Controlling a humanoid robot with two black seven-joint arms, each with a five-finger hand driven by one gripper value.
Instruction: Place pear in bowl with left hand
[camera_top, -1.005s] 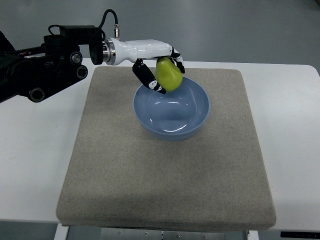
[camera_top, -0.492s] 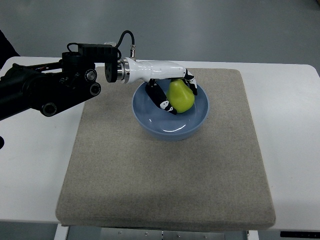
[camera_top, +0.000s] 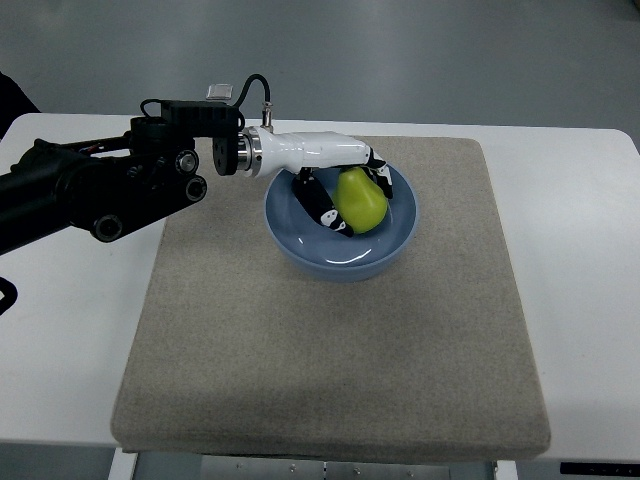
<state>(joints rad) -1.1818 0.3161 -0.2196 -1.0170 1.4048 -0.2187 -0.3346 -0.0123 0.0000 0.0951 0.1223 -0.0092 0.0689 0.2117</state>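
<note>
- green pear (camera_top: 361, 198) sits inside the rim of the blue bowl (camera_top: 392, 245), slightly right of its centre, with the left hand (camera_top: 345, 192) wrapped around it.
- the hand's fingers (camera_top: 322, 208) are clamped on the pear: dark digits curl along its near left side, others hook over its far right.
- the pear lies directly in the hand, with the bowl's floor straight beneath; its long axis looks roughly upright, tipped slightly to the right.
- whether the pear already touches the bowl's floor is hard to tell from this steep angle; it seems low, possibly resting.
- next move, as i judge it, turns on that downward gap: open once the fruit is seated.
- bowl stands on a grey mat (camera_top: 330, 360) on the white table (camera_top: 580, 250).
- right hand is not in view.
</note>
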